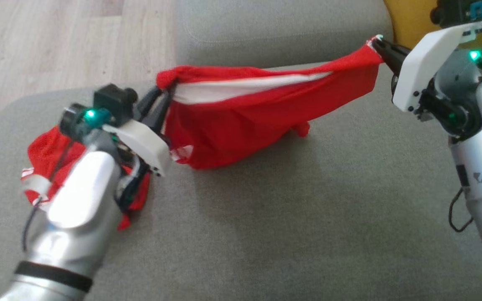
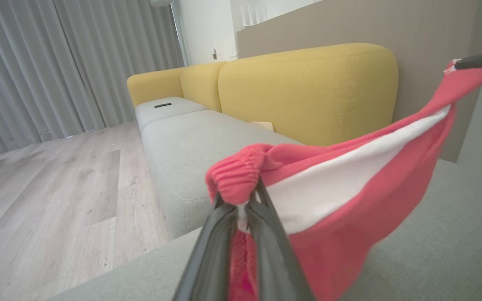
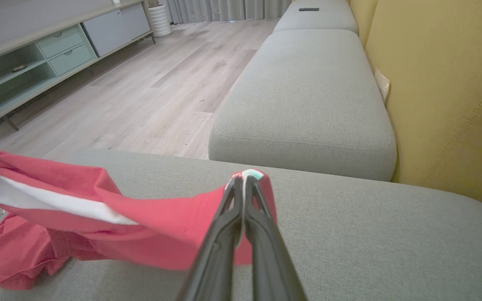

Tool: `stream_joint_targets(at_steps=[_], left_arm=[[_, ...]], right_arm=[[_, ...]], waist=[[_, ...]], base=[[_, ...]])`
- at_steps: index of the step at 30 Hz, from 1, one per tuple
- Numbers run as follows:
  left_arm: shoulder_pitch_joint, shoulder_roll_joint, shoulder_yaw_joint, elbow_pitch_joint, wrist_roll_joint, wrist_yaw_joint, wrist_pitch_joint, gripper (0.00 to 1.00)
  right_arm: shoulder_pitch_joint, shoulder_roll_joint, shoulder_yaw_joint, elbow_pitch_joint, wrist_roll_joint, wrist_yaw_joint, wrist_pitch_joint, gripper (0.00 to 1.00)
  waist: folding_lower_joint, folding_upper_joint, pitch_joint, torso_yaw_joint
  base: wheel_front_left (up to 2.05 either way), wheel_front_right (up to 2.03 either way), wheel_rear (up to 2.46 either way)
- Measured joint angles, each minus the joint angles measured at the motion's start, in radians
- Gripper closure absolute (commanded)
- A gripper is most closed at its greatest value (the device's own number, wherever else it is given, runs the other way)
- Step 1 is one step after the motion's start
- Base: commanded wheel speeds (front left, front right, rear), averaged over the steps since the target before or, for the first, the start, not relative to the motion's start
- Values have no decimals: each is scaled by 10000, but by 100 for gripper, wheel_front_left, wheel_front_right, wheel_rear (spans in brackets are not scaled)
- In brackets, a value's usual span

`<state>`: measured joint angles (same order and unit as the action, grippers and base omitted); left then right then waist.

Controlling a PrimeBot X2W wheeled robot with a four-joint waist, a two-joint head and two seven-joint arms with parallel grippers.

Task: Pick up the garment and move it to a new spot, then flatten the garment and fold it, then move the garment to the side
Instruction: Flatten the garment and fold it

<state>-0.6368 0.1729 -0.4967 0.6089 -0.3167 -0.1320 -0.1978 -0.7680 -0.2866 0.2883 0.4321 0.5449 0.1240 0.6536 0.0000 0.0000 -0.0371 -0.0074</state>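
Garment (image 1: 232, 125) | taut, long axis left-right | bottom seemingly resting on cushion (image 1: 308, 230)

Sagging red garment (image 1: 232, 133) on grey cushion (image 1: 308, 230)

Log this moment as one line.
stage: garment lifted | left gripper: shut on garment's gathered end | right gripper: shut on opposite end | garment: stretched between both, lower part sagging onto grey cushion

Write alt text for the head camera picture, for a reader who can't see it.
A red garment with a white band hangs stretched between two robot arms above a grey sofa cushion, sagging onto it. The fingers of the left gripper pinch its gathered end, those of the right gripper its far corner; more red fabric lies bunched beneath the left arm.
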Motion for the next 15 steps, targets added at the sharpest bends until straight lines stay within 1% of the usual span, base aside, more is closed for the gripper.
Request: stream_joint_targets(at_steps=[3,5,6,8,11,15], left_arm=[[-132,454,-109,-395,-115,0,238,100],[-439,631,-88,-464,-186,0,393,100],[-697,669,-81,-474,-293,0,476,100],[-1878,779,-92,-408,-378,0,642,100],[-3488,1035,-123,-25,-366,0,644,100],[-5583,1104,-2,851,-217,4,251,100]], right_arm=[[-28,-4,-163,-407,-25,0,257,100],[-164,50,-372,-433,-188,0,347,100],[-330,109,-420,-408,-336,0,341,100],[-1275,462,-512,-104,-884,0,109,100],[-2715,886,-732,454,-1369,0,-581,100],[-4790,1298,-1453,1743,-2178,0,-2071,100]], waist=[[0,0,192,-103],[0,0,403,-182],[0,0,548,-226],[0,0,1108,-363],[0,0,1821,-504],[1,0,2867,-663]], base=[[0,0,0],[0,0,0],[0,0,0],[0,0,0],[0,0,0],[0,0,0]])
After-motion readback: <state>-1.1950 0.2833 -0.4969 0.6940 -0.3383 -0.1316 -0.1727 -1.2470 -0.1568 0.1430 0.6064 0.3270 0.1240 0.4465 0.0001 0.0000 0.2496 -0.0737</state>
